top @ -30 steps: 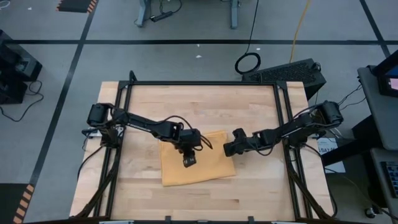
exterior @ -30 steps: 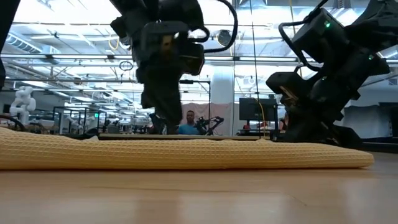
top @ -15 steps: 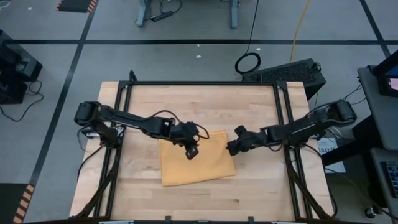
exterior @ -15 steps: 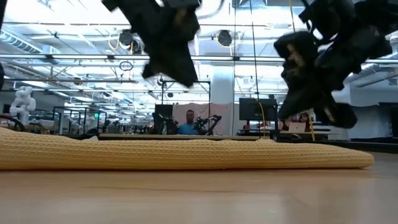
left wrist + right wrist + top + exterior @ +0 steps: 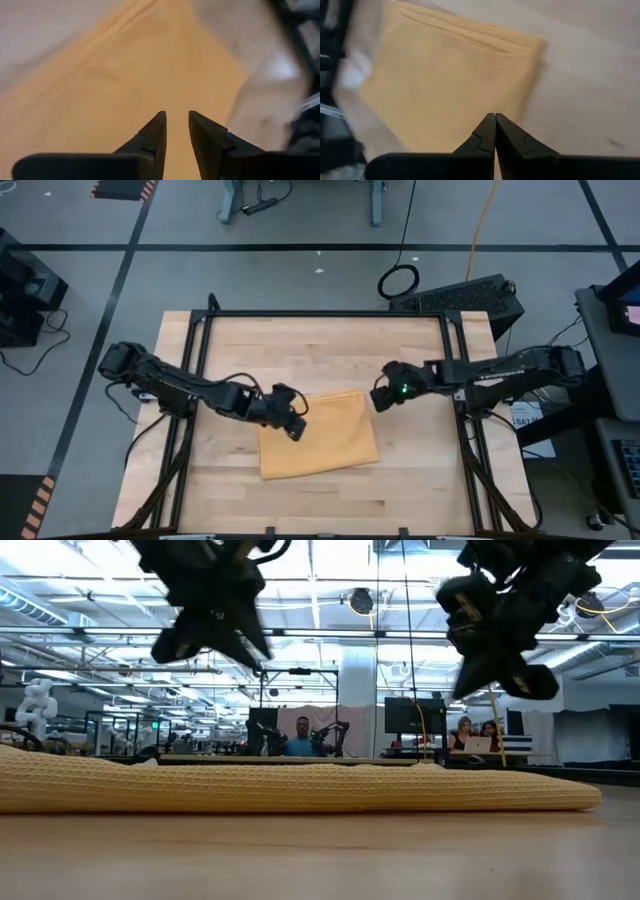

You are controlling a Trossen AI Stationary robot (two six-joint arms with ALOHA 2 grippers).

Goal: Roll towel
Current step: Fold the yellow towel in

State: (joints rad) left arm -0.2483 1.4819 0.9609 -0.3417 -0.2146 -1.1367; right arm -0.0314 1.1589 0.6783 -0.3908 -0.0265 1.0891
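Both claws hang in the air above the table (image 5: 320,350), neither one touching anything. On the left arm, the left claw (image 5: 296,429) sits over the far-left part of the towel (image 5: 325,442), by its left edge; the wrist picture shows its two dark fingers (image 5: 154,134) a small way apart with nothing between them, only the yellow cloth (image 5: 125,75) lying below. On the right arm, the right claw (image 5: 378,398) hovers just off the towel's far right corner, over bare wood, and its fingers (image 5: 487,134) are pressed together with no gap, gripping nothing; its wrist picture looks down across the cloth (image 5: 450,75), which has a long shallow crease near one edge. From above, the towel lies flat as a folded, roughly square mustard-yellow piece in the middle of the wooden table, a little toward the near side and turned slightly askew to the table's edges. From table height it shows as a low, thick band (image 5: 300,787) with a waffle weave, stretching across nearly the whole width, rounded at its right end, with both claws (image 5: 210,620) (image 5: 505,625) well above it. Beyond the table, the low view looks into a large bright hall where a person (image 5: 303,738) sits in the distance and two more people (image 5: 476,735) sit farther right.
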